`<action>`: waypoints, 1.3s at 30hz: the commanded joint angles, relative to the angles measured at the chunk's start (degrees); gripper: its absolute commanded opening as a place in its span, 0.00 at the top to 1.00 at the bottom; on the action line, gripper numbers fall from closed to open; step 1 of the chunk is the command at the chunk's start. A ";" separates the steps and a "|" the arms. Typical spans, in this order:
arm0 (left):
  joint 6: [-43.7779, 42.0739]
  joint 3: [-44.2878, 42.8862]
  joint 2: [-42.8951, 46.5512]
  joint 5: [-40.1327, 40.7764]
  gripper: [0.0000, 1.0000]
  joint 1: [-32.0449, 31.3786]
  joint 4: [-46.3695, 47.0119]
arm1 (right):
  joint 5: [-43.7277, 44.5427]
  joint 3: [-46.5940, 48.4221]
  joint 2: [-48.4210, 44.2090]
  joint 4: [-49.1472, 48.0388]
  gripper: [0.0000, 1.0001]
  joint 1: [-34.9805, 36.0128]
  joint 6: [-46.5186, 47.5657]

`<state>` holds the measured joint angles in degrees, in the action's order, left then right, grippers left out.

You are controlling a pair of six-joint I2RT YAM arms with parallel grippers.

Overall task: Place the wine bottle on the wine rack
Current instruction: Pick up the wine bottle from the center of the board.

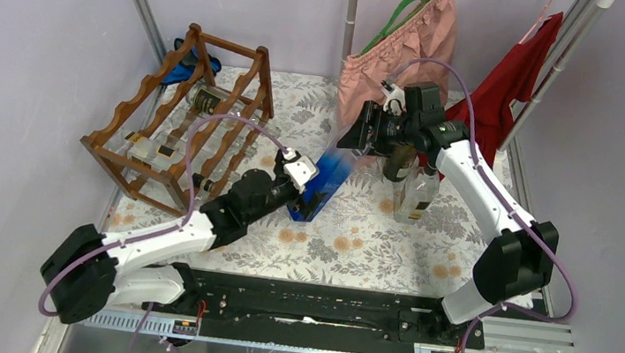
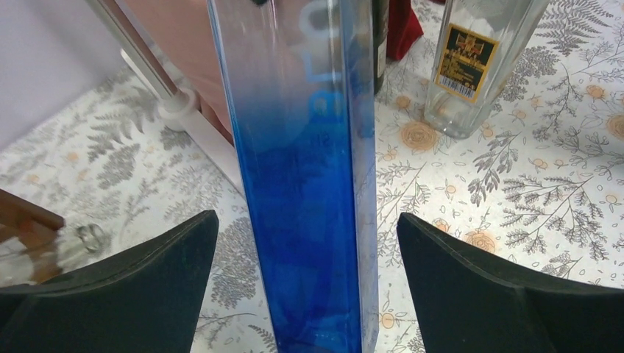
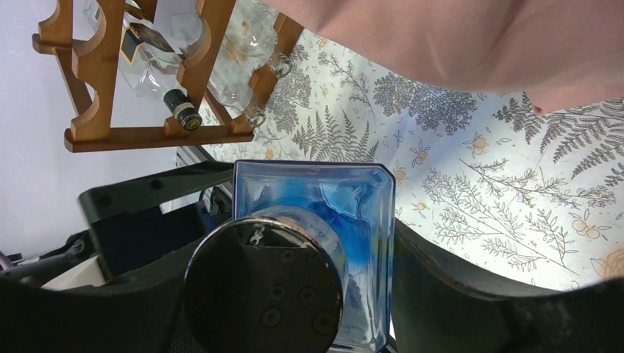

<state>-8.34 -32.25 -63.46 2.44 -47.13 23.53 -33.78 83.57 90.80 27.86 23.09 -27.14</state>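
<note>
The wine bottle (image 1: 326, 178) is a tall square bottle, blue at the base and clear toward the top, tilted over the middle of the table. My right gripper (image 1: 359, 137) is shut on its top end; the right wrist view looks down the bottle (image 3: 360, 213) past its round dark cap, with my gripper (image 3: 309, 243) around it. My left gripper (image 1: 310, 198) is open around the base, with gaps on both sides of the bottle (image 2: 309, 184) between its fingers (image 2: 307, 217). The reddish-brown wine rack (image 1: 178, 117) stands at the left and also shows in the right wrist view (image 3: 103, 66).
The rack holds several lying bottles (image 1: 206, 100). A clear bottle (image 1: 413, 197) and a dark bottle (image 1: 399, 162) stand under my right arm; the clear one shows in the left wrist view (image 2: 478, 66). A pink garment (image 1: 404, 45) and a red garment (image 1: 515, 84) hang at the back by a pole (image 1: 352, 12).
</note>
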 commanded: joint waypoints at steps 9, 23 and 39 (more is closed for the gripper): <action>5.20 -4.91 -6.49 -14.19 0.03 5.97 0.94 | -9.86 -0.18 -3.14 -11.94 1.00 0.67 -6.19; 5.53 -7.42 -11.26 -26.15 0.16 10.90 0.37 | -13.90 -5.43 -6.80 -19.42 1.00 0.81 -8.35; -2.66 -12.64 -7.83 -37.91 1.00 15.76 -16.31 | -22.90 -5.93 -7.29 -21.91 0.62 0.81 -6.86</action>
<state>-4.12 -38.89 -73.52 -30.17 -31.88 18.94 -43.42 74.54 87.90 12.95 23.35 -33.47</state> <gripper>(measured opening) 0.679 0.694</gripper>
